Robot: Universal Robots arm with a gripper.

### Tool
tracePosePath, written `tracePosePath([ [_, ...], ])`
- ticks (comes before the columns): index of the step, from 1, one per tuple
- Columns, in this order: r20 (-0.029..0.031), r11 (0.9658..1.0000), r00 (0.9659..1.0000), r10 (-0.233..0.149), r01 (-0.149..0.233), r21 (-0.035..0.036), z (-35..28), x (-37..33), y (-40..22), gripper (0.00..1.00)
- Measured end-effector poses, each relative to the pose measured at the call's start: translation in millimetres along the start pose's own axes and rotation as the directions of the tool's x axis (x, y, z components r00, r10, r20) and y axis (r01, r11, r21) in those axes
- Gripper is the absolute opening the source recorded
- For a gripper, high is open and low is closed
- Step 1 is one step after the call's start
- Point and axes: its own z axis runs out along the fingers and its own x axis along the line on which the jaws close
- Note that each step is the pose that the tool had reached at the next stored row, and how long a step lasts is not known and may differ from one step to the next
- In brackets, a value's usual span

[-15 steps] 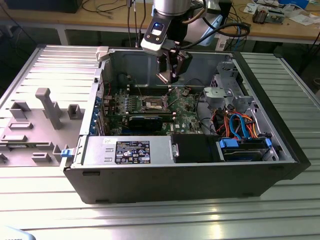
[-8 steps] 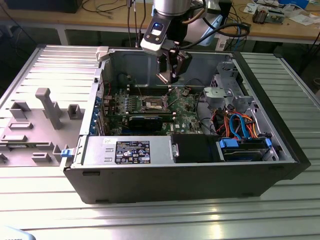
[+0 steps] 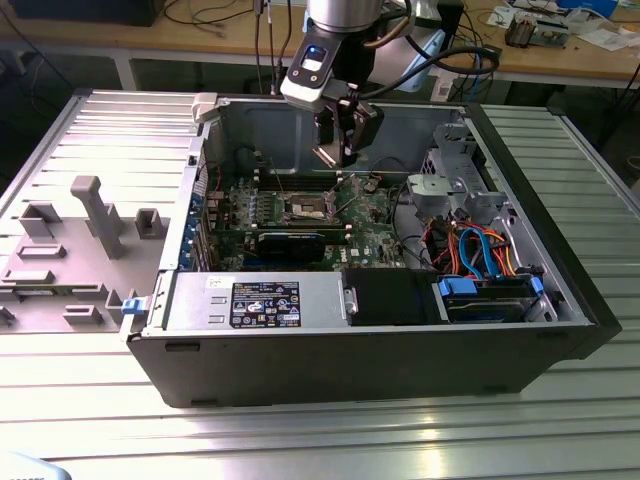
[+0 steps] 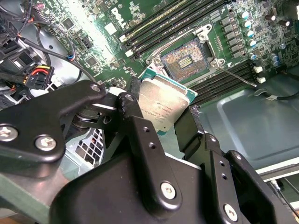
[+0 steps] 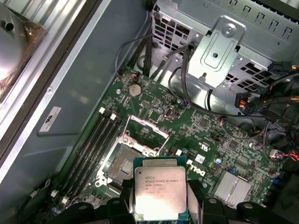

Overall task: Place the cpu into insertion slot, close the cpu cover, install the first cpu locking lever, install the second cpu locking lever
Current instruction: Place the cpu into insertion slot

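My gripper (image 3: pixel 342 140) hangs inside the open computer case, shut on the cpu (image 5: pixel 160 193), a flat square chip with a silver-grey top. The black fingers (image 4: pixel 136 116) clamp the cpu (image 4: pixel 164 100) by two opposite edges. It hovers above the green board, beside and a little off the insertion slot (image 5: pixel 124 158), not touching it. The insertion slot (image 4: pixel 186 59) lies bare, its dark pin field visible. The cpu cover (image 5: pixel 144 127) stands swung up at the slot's right side. A thin locking lever (image 4: pixel 238 77) sticks out free beside the insertion slot (image 3: pixel 305 208).
Long black memory slots (image 5: pixel 91 144) flank the socket. A black graphics card (image 3: pixel 290 243) lies in front of it. The drive cage (image 3: pixel 450 180), coloured cables (image 3: pixel 480 255) and power supply (image 3: pixel 260 300) crowd the case. A grey fixture (image 3: pixel 90 210) stands at the exterior view's left.
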Motion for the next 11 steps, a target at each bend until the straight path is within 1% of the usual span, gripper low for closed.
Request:
tracePosePath([
  [11,0.0007,1.0000,0.9999,0.010,-0.010,-0.0001,0.3,0.0,0.0,0.54],
])
